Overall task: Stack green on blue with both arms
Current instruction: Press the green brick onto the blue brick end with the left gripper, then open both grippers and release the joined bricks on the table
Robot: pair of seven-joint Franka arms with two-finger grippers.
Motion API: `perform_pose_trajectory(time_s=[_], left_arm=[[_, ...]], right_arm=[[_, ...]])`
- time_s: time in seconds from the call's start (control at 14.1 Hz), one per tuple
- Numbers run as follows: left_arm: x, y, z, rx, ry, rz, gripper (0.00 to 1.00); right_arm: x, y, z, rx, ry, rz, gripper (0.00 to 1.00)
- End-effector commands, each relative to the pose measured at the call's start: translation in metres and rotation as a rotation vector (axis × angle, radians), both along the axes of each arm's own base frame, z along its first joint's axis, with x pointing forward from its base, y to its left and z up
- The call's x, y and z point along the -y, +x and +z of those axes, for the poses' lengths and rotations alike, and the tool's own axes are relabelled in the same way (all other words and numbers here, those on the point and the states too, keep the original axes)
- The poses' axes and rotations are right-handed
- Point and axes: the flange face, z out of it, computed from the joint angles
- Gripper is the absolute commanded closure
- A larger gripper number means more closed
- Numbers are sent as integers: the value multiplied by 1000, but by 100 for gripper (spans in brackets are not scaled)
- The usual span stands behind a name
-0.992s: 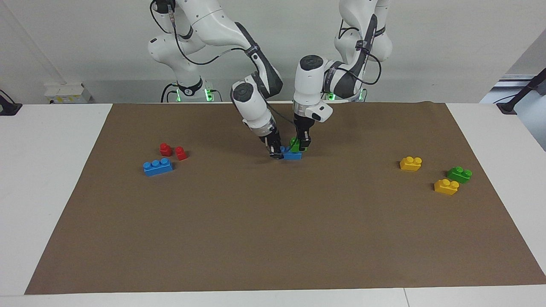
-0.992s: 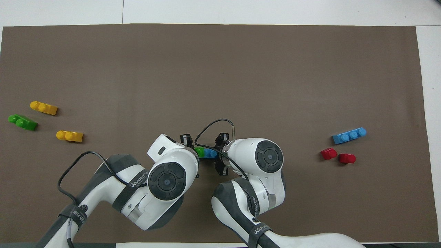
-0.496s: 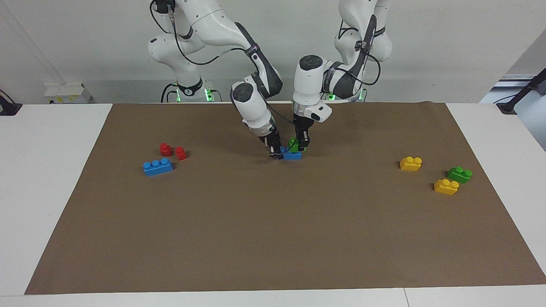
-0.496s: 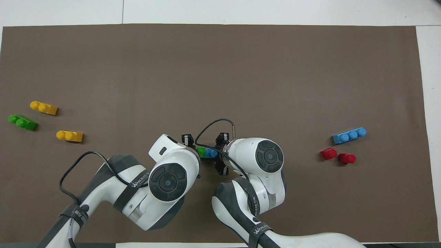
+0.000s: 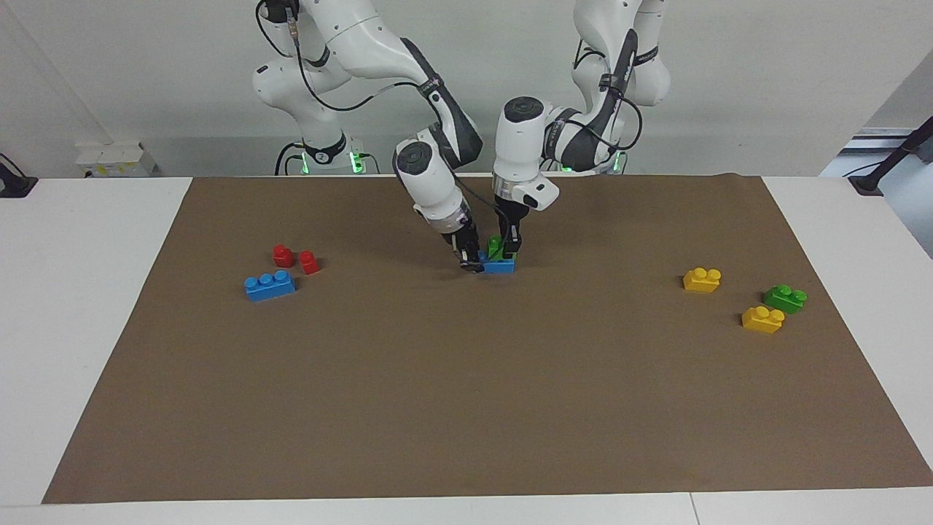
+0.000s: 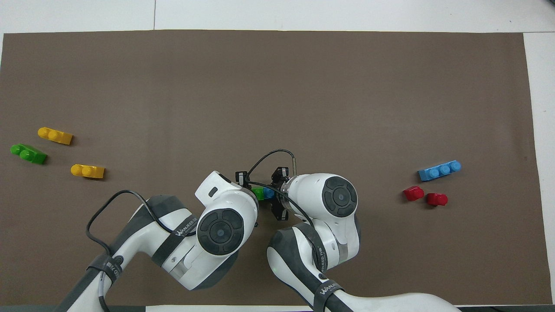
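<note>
Near the middle of the counter [image 5: 95, 328], toward the robots' edge, the left tool [image 5: 510, 251] is clamping the green brick [image 5: 496, 248] and lowering it onto the blue brick [image 5: 498, 266], which the right tool [image 5: 470, 262] is gripping at one end and steadying on the brown mat [image 5: 466, 408]. The green appears to be resting on the blue; whether it is fully seated cannot be told, so pressing home and letting go seem to be left. Counted: two green bricks, two blue, two yellow, two red, with the spare green [image 5: 785, 298] lying toward the left arm's end.
</note>
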Motion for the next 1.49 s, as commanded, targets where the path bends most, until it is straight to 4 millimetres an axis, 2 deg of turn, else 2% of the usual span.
perform_pose_trajectory(time_s=[0.0, 0.21, 0.35, 0.5, 0.78, 0.99, 1.13, 1.2, 1.42], left_arm=[[4, -7, -18, -18, 21, -2, 100], [6, -8, -31, -37, 40, -38, 100], [5, -7, -32, -40, 47, -62, 100], [5, -5, -28, -35, 46, -62, 1], [-3, 1, -11, -22, 50, -77, 0], [-20, 10, 8, -13, 59, -75, 0], [-30, 15, 23, -6, 64, -68, 0], [-39, 20, 31, -1, 66, -59, 0], [-52, 26, 46, -10, 86, -62, 0]], right_arm=[[16, -1, -11, -3, -36, 21, 100], [18, 1, -11, -2, -36, 19, 100], [18, 0, -11, -3, -37, 21, 100], [18, 1, -11, -3, -37, 20, 100], [19, 2, -11, -3, -37, 20, 100], [24, 6, -11, -3, -36, 9, 100], [29, 9, -11, -9, -37, 4, 44], [29, 9, -11, -11, -37, 3, 27], [30, 12, -9, -11, -33, -4, 19]])
